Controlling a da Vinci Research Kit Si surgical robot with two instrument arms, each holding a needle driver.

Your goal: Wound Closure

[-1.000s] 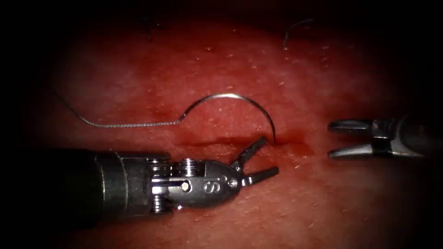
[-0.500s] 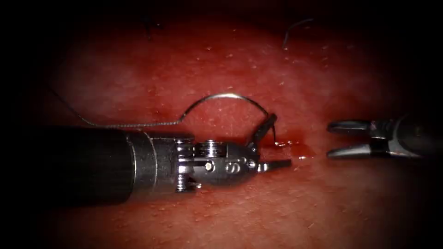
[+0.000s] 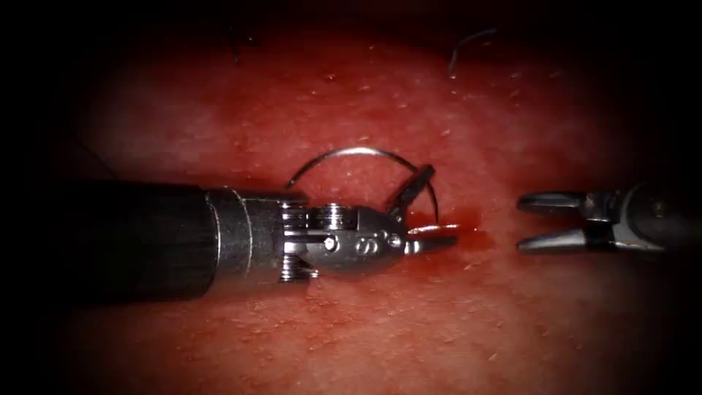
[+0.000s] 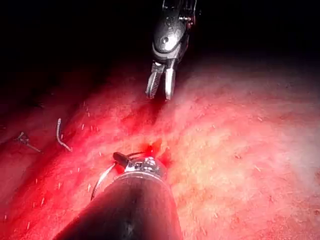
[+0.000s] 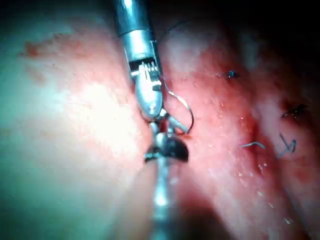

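Observation:
The curved needle (image 3: 358, 151) arcs over the tissue (image 3: 351, 95), and its point end dips into the cut (image 3: 436, 218) where red fluid (image 3: 472, 235) pools. My left tool (image 3: 441, 203) lies across the cut from the left. Its jaws are open and straddle the needle close to the point, holding nothing. The right tool (image 3: 521, 224) hovers to the right of the cut, jaws open and empty. The left shaft hides the thread. The needle (image 4: 100, 182) curves beside the left tool's wrist (image 4: 140, 166), with the right tool (image 4: 160, 96) beyond. In the right wrist view the needle (image 5: 184, 107) loops beside the left tool (image 5: 170, 127).
Short cut ends of thread lie on the far tissue (image 3: 468, 44) (image 3: 235, 40); they also appear as cut ends (image 4: 62, 140) and cut ends (image 5: 252, 145). The left tool's dark shaft (image 3: 131, 241) spans the tissue left of the cut.
The left tool has moved up and to the right, bringing its open jaws around the needle near its point. The shaft now covers the thread. The right tool has stayed put.

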